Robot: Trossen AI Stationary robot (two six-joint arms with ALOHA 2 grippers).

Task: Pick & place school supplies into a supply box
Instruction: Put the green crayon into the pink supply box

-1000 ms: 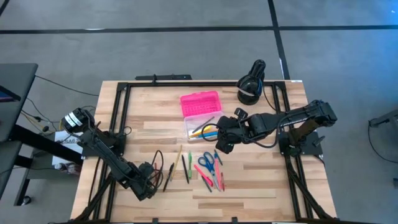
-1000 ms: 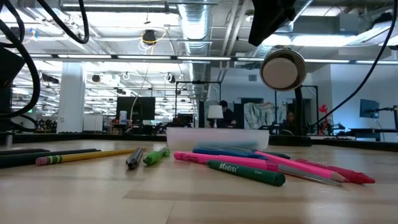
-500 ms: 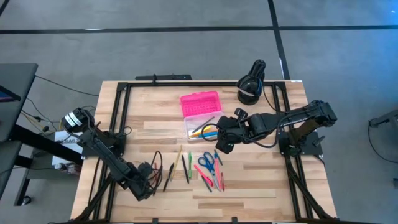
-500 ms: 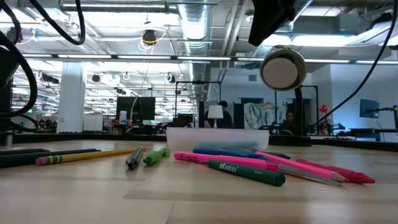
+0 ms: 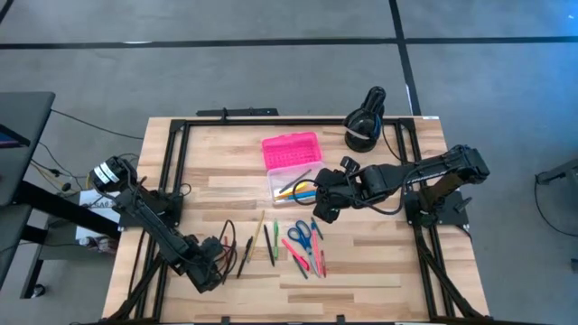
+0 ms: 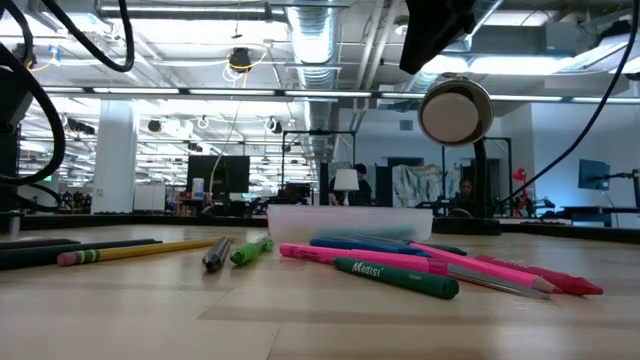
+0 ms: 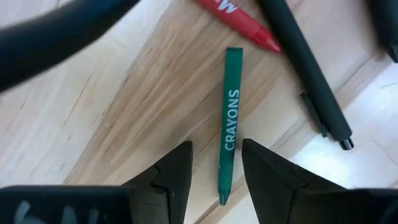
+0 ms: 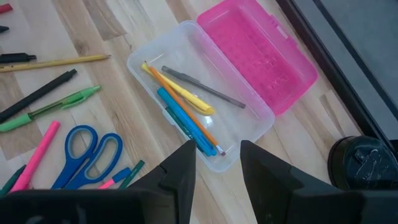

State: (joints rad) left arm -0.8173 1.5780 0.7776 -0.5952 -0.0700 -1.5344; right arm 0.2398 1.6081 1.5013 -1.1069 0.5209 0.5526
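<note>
The supply box lies open on the table: pink lid [image 5: 291, 151] [image 8: 258, 53] flat beside the clear base [image 5: 293, 188] [image 8: 199, 112] [image 6: 350, 220], which holds yellow, orange, blue and grey pens. My right gripper [image 5: 318, 215] [image 8: 216, 168] hovers open above the base's near end. Loose pens, pencils [image 5: 259, 237] and blue-handled scissors [image 5: 300, 235] [image 8: 87, 152] lie flat on the wood. My left gripper [image 5: 219, 259] [image 7: 216, 171] is open and low over the table, its fingers on either side of a green crayon [image 7: 229, 124], touching nothing that I can see.
A red marker [image 7: 239, 22] and a black pen [image 7: 305, 62] lie just beyond the green crayon. A black lamp [image 5: 366, 117] [image 6: 455, 112] stands at the far right corner. Green and pink markers [image 6: 395, 277] lie nearest the low camera. A black frame borders the table.
My left arm has shifted slightly at the near left of the table, and its cables sway in the low view. The right arm and the supplies have kept still.
</note>
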